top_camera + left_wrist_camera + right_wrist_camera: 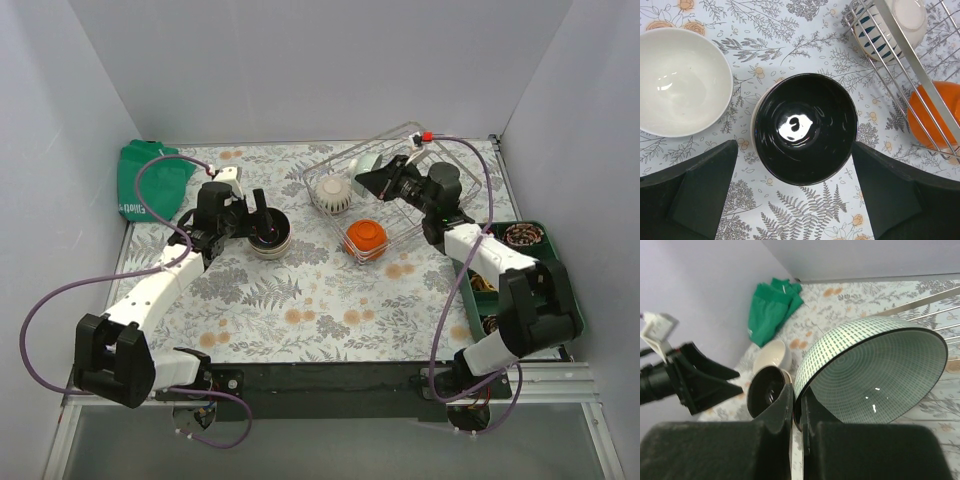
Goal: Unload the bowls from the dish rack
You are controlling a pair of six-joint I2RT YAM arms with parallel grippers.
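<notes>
Toward the far right corner of the counter, seen from above, your dish rack (pixel 395 205) sits at an angle to the edges. Your right gripper (pixel 368 182) is up above it, clenched on the mint green bowl (pixel 367 160), which is tipped on edge. A ribbed white bowl (pixel 332 195) and an orange bowl (pixel 365 238) lie in the rack. Left of the rack, near the middle of the counter, your left gripper (pixel 262 220) hangs over the black bowl (pixel 270 240), which stands upright on the counter, outside the rack. From the left wrist you see why: the fingers (pixel 700 195) are spread wide on either side of that bowl with clear gaps, so nothing is held. The bowl stands just beside a white bowl (pixel 677 80), probably to keep the unloaded pieces together. From the right wrist, your fingers pinch the mint green bowl by its rim, one inside and one outside. I judge that this hold suits lifting it clear of the wires, though so thin a grip may let it swing. It is off the rack floor.
</notes>
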